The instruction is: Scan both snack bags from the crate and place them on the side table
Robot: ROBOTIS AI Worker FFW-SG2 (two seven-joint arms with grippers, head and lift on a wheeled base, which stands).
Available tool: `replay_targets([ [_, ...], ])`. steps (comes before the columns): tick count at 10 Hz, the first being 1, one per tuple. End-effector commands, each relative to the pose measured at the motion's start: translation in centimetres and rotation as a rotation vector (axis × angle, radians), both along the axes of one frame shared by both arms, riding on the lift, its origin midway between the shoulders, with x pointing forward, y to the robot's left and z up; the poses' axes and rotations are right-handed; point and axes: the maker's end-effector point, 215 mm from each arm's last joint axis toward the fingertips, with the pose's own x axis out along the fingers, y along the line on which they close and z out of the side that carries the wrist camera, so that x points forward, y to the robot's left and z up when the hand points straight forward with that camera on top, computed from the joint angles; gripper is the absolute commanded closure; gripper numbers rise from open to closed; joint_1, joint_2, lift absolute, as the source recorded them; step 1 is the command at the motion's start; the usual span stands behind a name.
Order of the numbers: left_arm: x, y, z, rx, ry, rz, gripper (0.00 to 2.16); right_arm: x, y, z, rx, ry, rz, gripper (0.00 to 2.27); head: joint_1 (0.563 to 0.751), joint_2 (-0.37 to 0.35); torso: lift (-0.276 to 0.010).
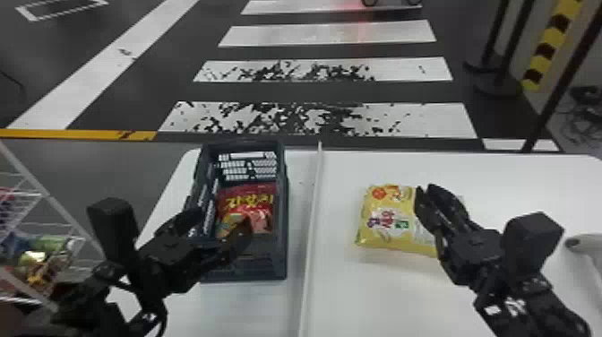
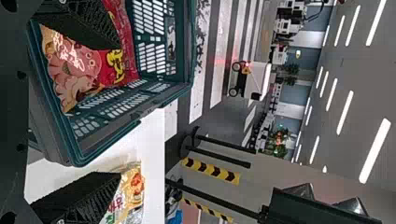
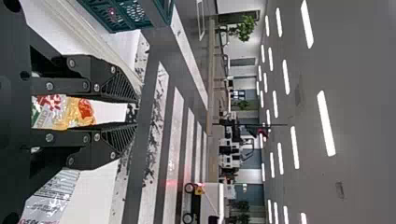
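Black left gripper (image 1: 224,216), its 2 fingers spread wide, is poised at the near part of the dark plastic crate (image 1: 278,255), where the red snack bag (image 1: 249,201) lies face up within the walls. Across the pale strip (image 1: 310,224) dividing the white worktop (image 1: 371,295), the yellow snack bag (image 1: 389,222) lies flat, the right gripper (image 1: 426,188) over its right end with fingers parallel, a narrow gap between them and no evident grip.

Gripping the yellow bag looks to be the step in hand. Best done, lifting the red bag calls for both left fingers inside the crate, centred over the bag, before descending; the crate's right rim could snag 1 of them. A soft, even pinch on the filled body should spare the snacks, followed by a straight rise past the rim before swinging right. Whether either bag has been scanned cannot be told.
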Motion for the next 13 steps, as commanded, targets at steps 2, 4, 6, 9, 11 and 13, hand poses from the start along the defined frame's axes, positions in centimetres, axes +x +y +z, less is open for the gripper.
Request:
replay_targets([
  [2, -0.1, 0.0, -0.4, -0.002, 0.009, 0.0, 0.03, 2.0, 0.7, -1.9, -0.032, 0.085, 0.029, 2.26, 0.695, 0.14, -0.095],
  [4, -0.4, 0.1, -0.7, -0.003, 0.015, 0.001, 0.03, 5.2, 2.0, -3.0, -0.05, 0.109, 0.079, 2.26, 0.695, 0.148, -0.095],
  [6, -0.7, 0.4, -1.0, 0.0, 0.023, 0.007, 0.03, 7.9, 3.4, -4.7, -0.089, 0.155, 0.117, 2.26, 0.695, 0.157, -0.095],
  [9, -0.6, 0.2, -1.4, -0.012, 0.03, 0.004, 0.03, 10.3, 5.1, -8.3, -0.152, 0.234, 0.173, 2.26, 0.695, 0.177, -0.095],
  [11, -0.2, -0.2, -1.3, -0.017, 0.027, -0.006, 0.03, 11.1, 3.9, -10.5, -0.199, 0.277, 0.165, 2.26, 0.695, 0.175, -0.095],
  [13, -0.5, -0.3, -1.3, -0.022, 0.031, -0.021, 0.03, 12.3, 2.3, -12.2, -0.228, 0.323, 0.152, 2.26, 0.695, 0.159, -0.095],
])
